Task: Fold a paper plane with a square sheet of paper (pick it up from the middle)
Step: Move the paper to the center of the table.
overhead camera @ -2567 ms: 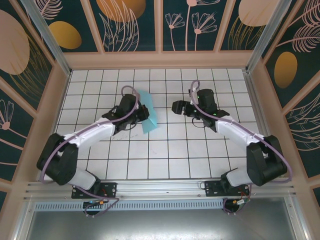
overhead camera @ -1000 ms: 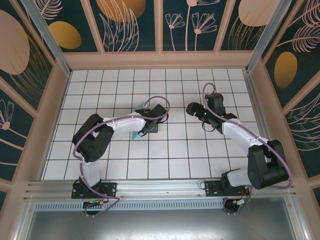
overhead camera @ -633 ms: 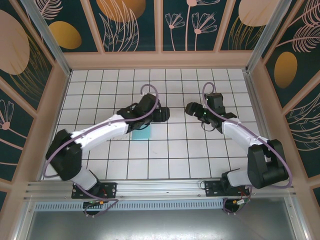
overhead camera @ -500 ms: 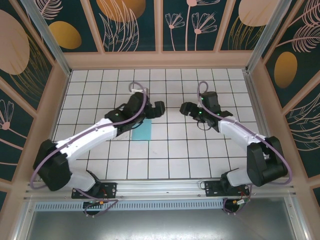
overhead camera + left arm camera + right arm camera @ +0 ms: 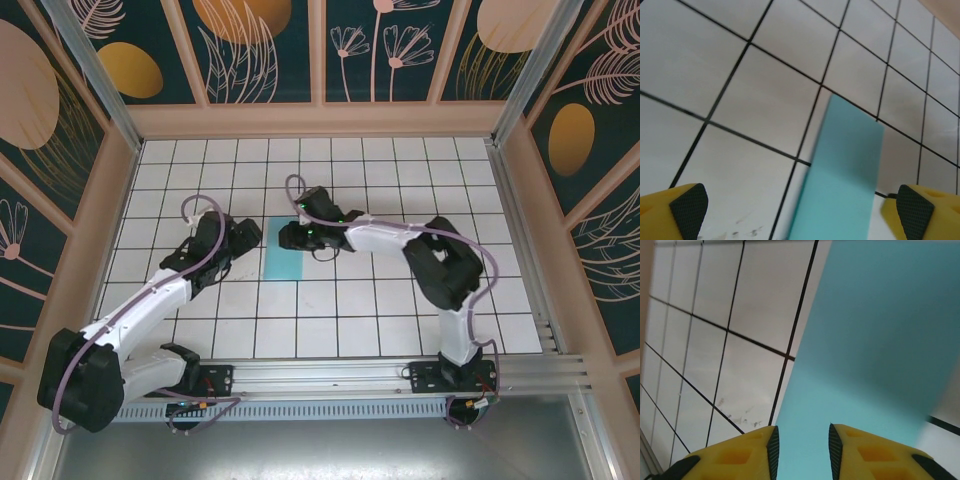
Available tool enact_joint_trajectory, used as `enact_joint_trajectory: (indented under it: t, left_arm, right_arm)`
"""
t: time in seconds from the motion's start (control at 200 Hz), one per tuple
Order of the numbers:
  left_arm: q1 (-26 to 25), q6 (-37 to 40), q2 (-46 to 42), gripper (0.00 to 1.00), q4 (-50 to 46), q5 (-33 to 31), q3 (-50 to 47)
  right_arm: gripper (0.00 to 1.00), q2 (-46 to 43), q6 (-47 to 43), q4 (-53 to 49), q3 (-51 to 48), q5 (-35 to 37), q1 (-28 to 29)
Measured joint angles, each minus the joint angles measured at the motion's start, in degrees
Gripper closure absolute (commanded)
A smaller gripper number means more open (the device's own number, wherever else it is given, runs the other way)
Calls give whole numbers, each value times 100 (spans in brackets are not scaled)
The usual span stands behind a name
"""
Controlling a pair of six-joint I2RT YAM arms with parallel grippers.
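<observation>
One folded light-blue paper (image 5: 284, 262), laid flat on gridded bench (image 5: 350, 310) | two claws counted: left claw (image 5: 800, 207) spread wide beside it; right claw (image 5: 801, 445) narrowed to slim gap over it, nothing clamped.

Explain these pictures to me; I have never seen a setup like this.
Two robot arms are bolted to the near edge of a white tiled table. The wide picture looks down from above; the other two come from small cameras on each wrist, so the yellow tips are that arm's own fingers. One strip of light-blue paper lies on the table. The left gripper is wide open beside it, holding nothing. The right gripper sits over the paper's far end, fingers nearly together; whether it pinches the paper is unclear.
</observation>
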Motion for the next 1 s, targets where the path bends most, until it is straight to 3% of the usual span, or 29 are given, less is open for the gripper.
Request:
enact_joint_trajectory:
  t: [0.275, 0.425, 0.59, 0.796, 1.001]
  left_arm:
    - [114, -127, -55, 2, 24, 201, -153]
    - [114, -109, -39, 2, 168, 365, -153]
    - [114, 26, 118, 3, 389, 702, -168]
    - [114, 192, 402, 17, 922, 1427, -273]
    - [13, 118, 861, 35, 1659, 2173, -310]
  right_arm:
    - [69, 1023, -116, -455, 826, -299, 208]
    - [69, 1001, -485, -538, 800, -400, 136]
    - [69, 505, -1231, -450, 17, -529, -33]
    - [62, -291, -1943, -570, -1034, -1001, -586]
    - [47, -1279, -1375, -435, -1707, -1274, -1001]
